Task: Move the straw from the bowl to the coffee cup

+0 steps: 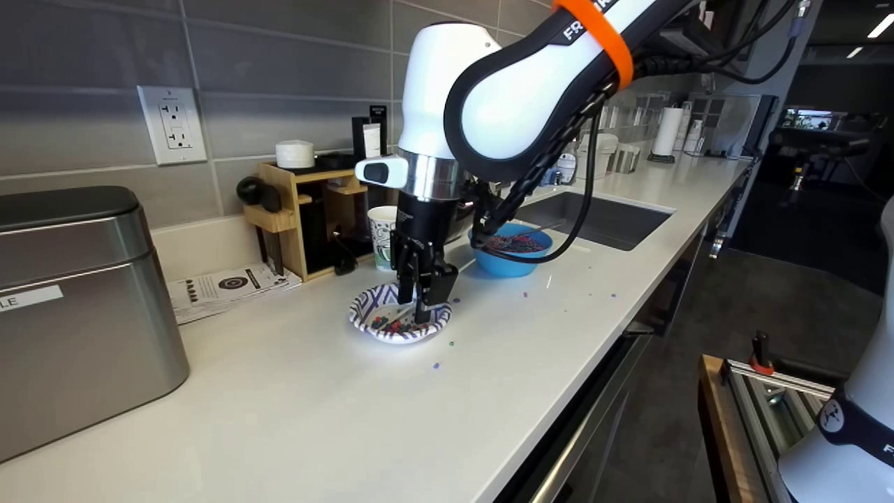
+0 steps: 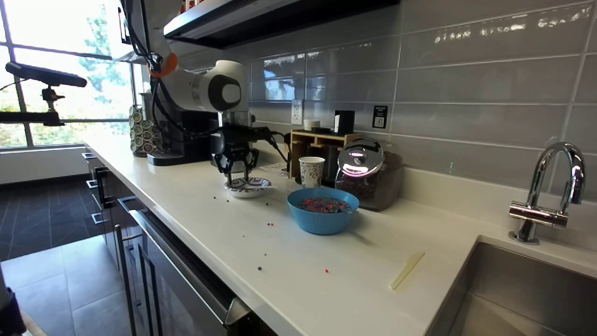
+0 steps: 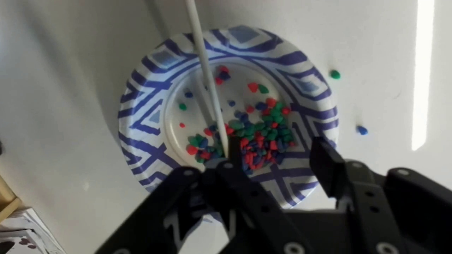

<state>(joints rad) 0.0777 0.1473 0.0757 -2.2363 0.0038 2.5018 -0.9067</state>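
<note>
Across the patterned bowl (image 3: 141, 141) runs the pale straw (image 3: 208, 77), its lower end among red, green and blue bits and its upper end reaching past the rim. My gripper (image 3: 277, 144) points down into this bowl with its jaws apart and no straw in the gap. In the wrist view the straw's lower end lies beside the outer side of the left-hand finger (image 3: 235, 146); whether they touch I cannot tell. The white printed coffee cup (image 2: 311, 171) stands upright behind the bowl, partly covered by the gripper (image 1: 413, 307) in an exterior view.
A plain blue bowl (image 2: 322, 221) full of bits and a glass jar (image 2: 389, 182) stand near the cup. Behind are a wooden organizer (image 1: 283, 209) and papers (image 1: 223, 290). A steel bin (image 1: 91, 307) stands along the counter. Loose bits and a pale flat stick (image 2: 407, 270) lie near the sink.
</note>
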